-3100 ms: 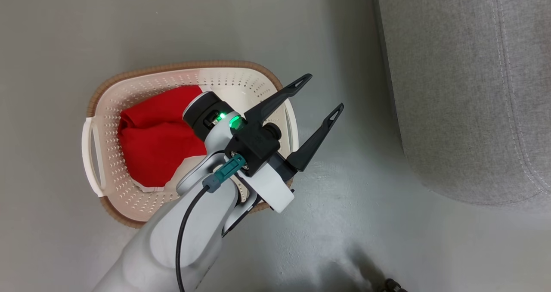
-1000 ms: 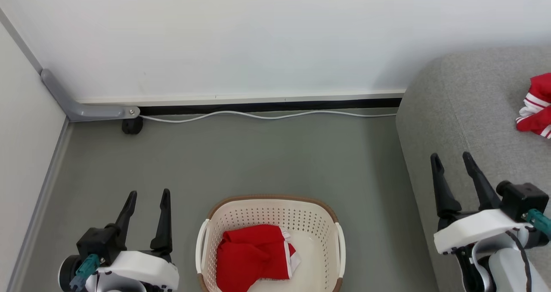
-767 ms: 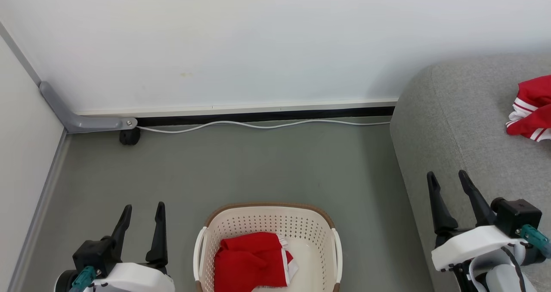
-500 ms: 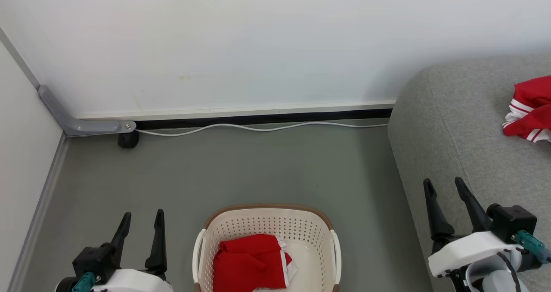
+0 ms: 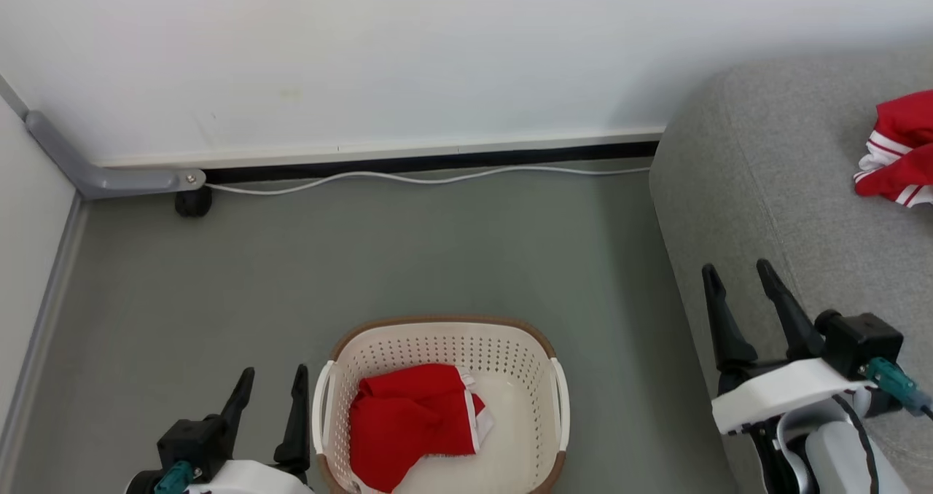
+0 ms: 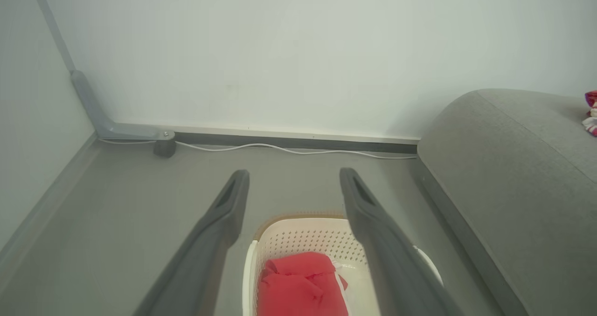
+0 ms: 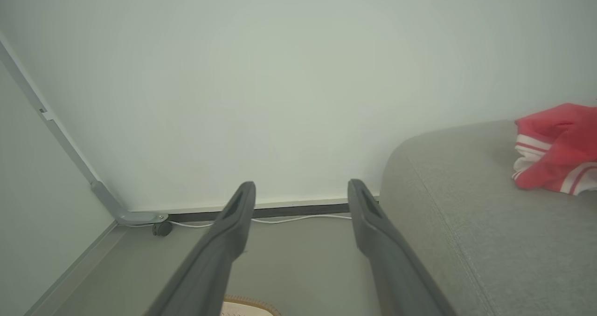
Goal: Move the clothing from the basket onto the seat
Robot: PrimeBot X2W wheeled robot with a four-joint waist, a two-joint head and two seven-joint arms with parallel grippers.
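At the far left, a grey angled bar (image 5: pixel 95 177) runs down the wall corner to a dark caster (image 5: pixel 193 202) on the grey-green floor (image 5: pixel 437 253). A white cable (image 5: pixel 408 178) trails from there along the foot of the wall. The left gripper (image 5: pixel 273 371) sits at the lower left, just beside the basket's left handle, with its two dark fingers spread wide and nothing between them. The basket (image 5: pixel 437 322) stands on the floor at the bottom centre. One red garment (image 5: pixel 408 421) lies crumpled in its left half, with white trim showing at the garment's right edge. To the right of the basket rises the seat (image 5: pixel 765 188), its rounded corner near the wall. The right gripper (image 5: pixel 735 267) shows against the seat's left edge, fingers fully apart and empty. At the far right, a second red garment (image 5: pixel 900 148) with white stripes lies on top of the seat, well apart from that gripper.
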